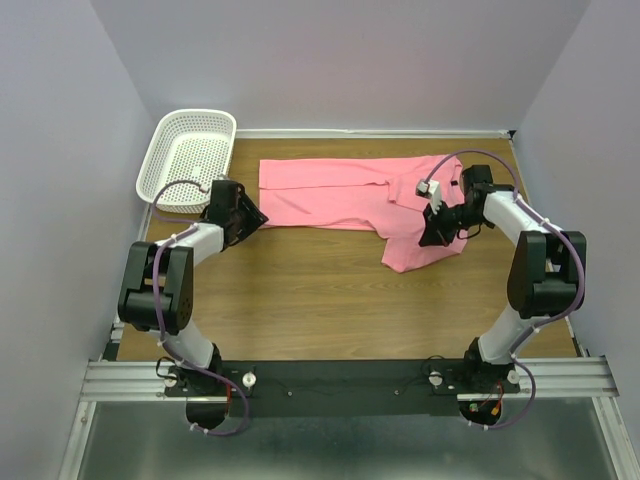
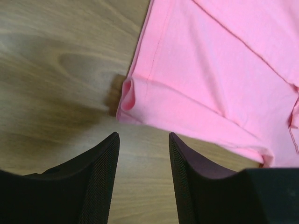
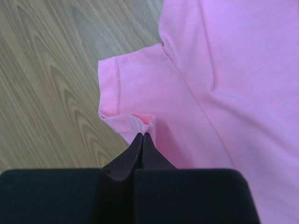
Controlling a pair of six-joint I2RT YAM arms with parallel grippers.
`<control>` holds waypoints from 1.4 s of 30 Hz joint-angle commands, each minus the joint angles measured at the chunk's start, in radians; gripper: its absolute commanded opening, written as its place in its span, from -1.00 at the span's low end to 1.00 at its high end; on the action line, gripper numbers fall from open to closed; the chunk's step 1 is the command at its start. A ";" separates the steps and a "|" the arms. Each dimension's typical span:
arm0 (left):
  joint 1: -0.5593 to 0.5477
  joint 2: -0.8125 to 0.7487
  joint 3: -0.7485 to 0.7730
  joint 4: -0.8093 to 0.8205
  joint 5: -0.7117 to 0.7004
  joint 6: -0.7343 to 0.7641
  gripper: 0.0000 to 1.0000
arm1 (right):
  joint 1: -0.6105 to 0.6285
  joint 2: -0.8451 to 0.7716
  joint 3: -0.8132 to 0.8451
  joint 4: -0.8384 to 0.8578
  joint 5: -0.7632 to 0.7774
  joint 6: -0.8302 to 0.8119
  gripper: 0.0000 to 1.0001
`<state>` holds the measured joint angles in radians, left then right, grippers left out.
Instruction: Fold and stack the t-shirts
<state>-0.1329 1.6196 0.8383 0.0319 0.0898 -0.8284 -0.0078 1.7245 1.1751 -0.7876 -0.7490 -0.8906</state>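
Observation:
The pink t-shirt [image 1: 340, 195] lies across the far half of the wooden table, partly folded, with one part hanging toward the near right. My left gripper [image 1: 250, 213] is open and empty just off the shirt's left corner; in the left wrist view [image 2: 142, 137] the curled pink corner [image 2: 128, 95] lies just beyond my fingertips. My right gripper [image 1: 432, 232] is shut on a pinch of the shirt's edge beside a sleeve; the right wrist view [image 3: 142, 136] shows the cloth [image 3: 219, 84] bunched at the closed tips.
A white plastic mesh basket [image 1: 190, 155] stands at the far left corner, just behind my left arm. Grey walls close in the table on three sides. Bare wood [image 1: 320, 300] lies between the shirt and the arm bases.

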 commanded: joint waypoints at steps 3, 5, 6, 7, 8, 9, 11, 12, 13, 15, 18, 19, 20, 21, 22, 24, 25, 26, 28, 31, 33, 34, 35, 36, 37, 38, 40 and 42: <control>-0.004 0.114 0.082 0.034 -0.082 -0.047 0.01 | -0.008 -0.019 -0.012 -0.012 -0.027 -0.013 -0.99; -0.004 0.125 0.090 0.034 -0.082 -0.051 0.00 | -0.009 -0.019 -0.014 -0.012 -0.027 -0.011 -0.99; -0.004 0.135 0.096 0.034 -0.082 -0.048 -0.06 | -0.011 -0.019 -0.014 -0.012 -0.029 -0.013 -0.99; -0.002 0.138 0.099 0.033 -0.111 -0.048 -0.06 | -0.012 -0.019 -0.014 -0.012 -0.030 -0.014 -0.99; -0.002 0.143 0.102 0.033 -0.111 -0.049 -0.14 | -0.012 -0.017 -0.012 -0.012 -0.032 -0.011 -0.99; -0.002 0.146 0.105 0.033 -0.111 -0.048 -0.20 | -0.012 -0.019 -0.012 -0.012 -0.033 -0.011 -0.99; -0.002 0.151 0.111 0.033 -0.110 -0.044 -0.22 | -0.014 -0.016 -0.012 -0.012 -0.033 -0.013 -0.99; -0.002 0.149 0.114 0.033 -0.110 -0.043 -0.30 | -0.014 -0.016 -0.012 -0.012 -0.032 -0.013 -0.99; -0.002 0.143 0.116 0.033 -0.111 -0.040 -0.38 | -0.014 -0.016 -0.014 -0.012 -0.032 -0.013 -0.99; -0.002 0.134 0.119 0.030 -0.114 -0.032 -0.45 | -0.014 -0.017 -0.014 -0.012 -0.030 -0.013 -0.99; -0.002 0.122 0.124 0.023 -0.117 -0.009 -0.75 | -0.017 -0.022 -0.014 -0.013 -0.027 -0.013 -0.99; -0.002 0.112 0.125 0.022 -0.119 -0.005 -0.82 | -0.018 -0.026 -0.012 -0.013 -0.027 -0.011 -0.99; -0.002 0.105 0.125 0.022 -0.114 0.008 -0.91 | -0.021 -0.031 -0.012 -0.013 -0.027 -0.011 -0.99; -0.002 0.100 0.124 0.020 -0.111 0.014 -0.92 | -0.024 -0.045 -0.011 -0.015 -0.023 -0.008 -0.99; -0.002 0.091 0.120 0.020 -0.105 0.018 -0.92 | -0.030 -0.058 -0.009 -0.012 -0.020 -0.005 -0.99; -0.002 0.063 0.116 0.019 -0.095 0.038 -0.95 | -0.056 -0.104 -0.003 -0.015 -0.019 0.002 -0.99; -0.002 0.053 0.108 0.019 -0.096 0.046 -0.95 | -0.070 -0.123 -0.002 -0.013 -0.024 0.011 -0.99; -0.002 0.025 0.102 0.016 -0.069 0.051 -0.95 | -0.105 -0.141 0.001 -0.015 -0.030 0.016 -0.99; -0.002 -0.018 0.081 0.013 -0.053 0.063 -0.95 | -0.159 -0.206 0.000 -0.015 -0.041 0.030 -0.99; -0.001 -0.061 0.047 0.010 -0.029 0.068 -0.96 | -0.201 -0.296 -0.015 -0.016 -0.041 0.048 -0.99; -0.001 -0.096 0.022 0.011 0.002 0.071 -0.96 | -0.228 -0.339 -0.031 -0.015 -0.032 0.059 -0.99; -0.001 -0.119 0.013 0.011 0.013 0.072 -0.96 | -0.244 -0.383 -0.037 -0.015 -0.030 0.071 -0.99; -0.001 -0.130 0.004 0.013 0.019 0.072 -0.96 | -0.253 -0.402 -0.041 -0.016 -0.029 0.076 -0.99; -0.001 -0.142 -0.005 0.013 0.024 0.075 -0.96 | -0.259 -0.423 -0.045 -0.013 -0.021 0.084 -0.99; 0.001 -0.165 -0.022 0.013 0.027 0.080 -0.95 | -0.276 -0.454 -0.048 -0.010 -0.020 0.099 -0.99; 0.001 -0.174 -0.030 0.013 0.027 0.083 -0.95 | -0.284 -0.471 -0.048 -0.010 -0.015 0.110 -0.99; 0.007 -0.196 -0.050 0.013 0.030 0.090 -0.95 | -0.308 -0.497 -0.046 -0.004 -0.004 0.134 -0.99; 0.012 -0.204 -0.065 0.013 0.037 0.097 -0.95 | -0.323 -0.529 -0.045 0.016 0.017 0.162 -0.99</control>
<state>-0.1310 1.4544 0.8036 0.0441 0.0948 -0.7624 -0.2928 1.2518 1.1465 -0.7887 -0.7555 -0.8001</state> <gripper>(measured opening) 0.028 0.007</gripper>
